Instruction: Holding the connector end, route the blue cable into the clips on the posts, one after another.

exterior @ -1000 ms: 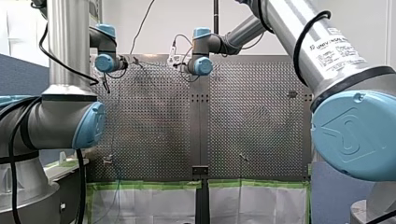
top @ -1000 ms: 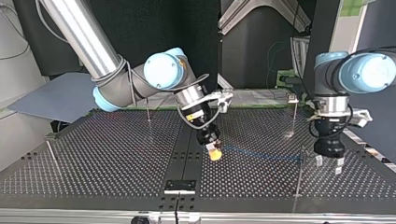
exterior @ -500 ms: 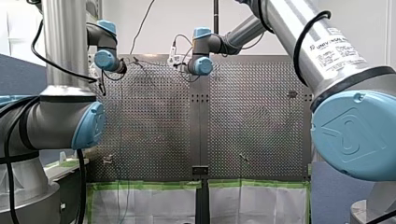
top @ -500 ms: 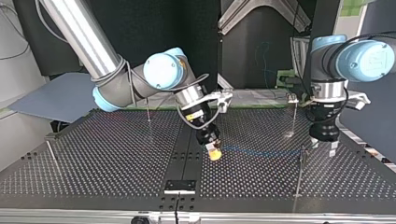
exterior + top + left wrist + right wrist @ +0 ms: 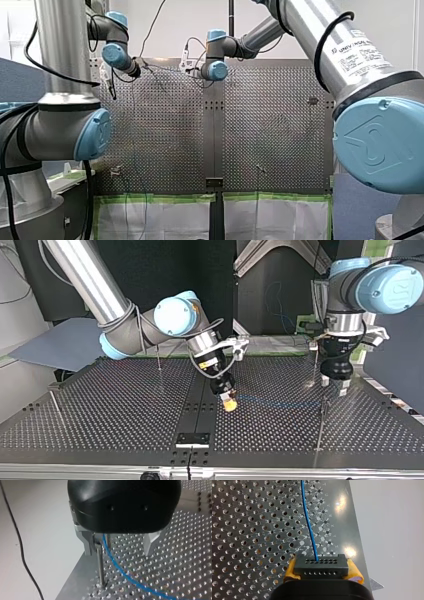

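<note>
Your right claw (image 5: 229,403) clamps the connector (image 5: 321,566). The blue cable (image 5: 308,522) leaves it, low over the desk (image 5: 175,567), toward your left claw (image 5: 119,545), whose fingers stand apart and straddle it unclamped. The post (image 5: 100,567) rises just beside the cable, against one finger, so the left arm is nearer.

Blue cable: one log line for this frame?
right end effector: shut on connector | left end effector: open, straddling blue cable beside post | clipped: cannot tell
</note>
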Available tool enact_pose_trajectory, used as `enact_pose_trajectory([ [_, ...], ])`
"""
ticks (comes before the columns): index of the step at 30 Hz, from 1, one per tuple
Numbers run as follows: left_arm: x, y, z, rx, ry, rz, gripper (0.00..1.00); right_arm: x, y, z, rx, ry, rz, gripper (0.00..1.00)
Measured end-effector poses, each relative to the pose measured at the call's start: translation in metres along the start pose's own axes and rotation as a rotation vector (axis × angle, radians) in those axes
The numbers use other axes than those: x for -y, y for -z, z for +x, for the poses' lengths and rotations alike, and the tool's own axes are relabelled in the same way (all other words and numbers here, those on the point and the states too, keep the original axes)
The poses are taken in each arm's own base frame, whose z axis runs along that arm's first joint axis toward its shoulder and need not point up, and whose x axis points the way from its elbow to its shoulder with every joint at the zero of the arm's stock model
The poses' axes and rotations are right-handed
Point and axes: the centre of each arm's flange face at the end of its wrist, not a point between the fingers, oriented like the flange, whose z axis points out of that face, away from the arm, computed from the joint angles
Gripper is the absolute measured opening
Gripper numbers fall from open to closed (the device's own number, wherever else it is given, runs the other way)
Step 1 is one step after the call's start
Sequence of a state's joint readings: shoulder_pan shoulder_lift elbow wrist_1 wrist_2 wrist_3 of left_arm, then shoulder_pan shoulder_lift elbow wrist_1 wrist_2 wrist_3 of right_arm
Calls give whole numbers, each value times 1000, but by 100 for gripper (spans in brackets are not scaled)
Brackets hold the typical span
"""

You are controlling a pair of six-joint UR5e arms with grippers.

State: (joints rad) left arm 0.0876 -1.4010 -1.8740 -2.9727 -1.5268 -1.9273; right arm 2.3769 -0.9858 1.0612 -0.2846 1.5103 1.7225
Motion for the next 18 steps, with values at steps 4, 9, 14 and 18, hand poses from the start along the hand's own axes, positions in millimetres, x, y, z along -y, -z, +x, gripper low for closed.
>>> enact_pose_trajectory([
  [4, 7, 12, -5, -11, -2, 0, 100, 0, 0, 0, 2, 0, -1, 0],
  [9, 12, 22, -6, -40, -14, -2, 100, 0, 0, 0, 3, 0, -2, 0],
  [14, 18, 22, -6, -32, -38, 23, 100, 0, 1, -1, 6, -1, -2, 0],
  [18, 23, 20, -7, -9, -71, 54, 100, 0, 1, -1, 9, -1, -2, 0],
])
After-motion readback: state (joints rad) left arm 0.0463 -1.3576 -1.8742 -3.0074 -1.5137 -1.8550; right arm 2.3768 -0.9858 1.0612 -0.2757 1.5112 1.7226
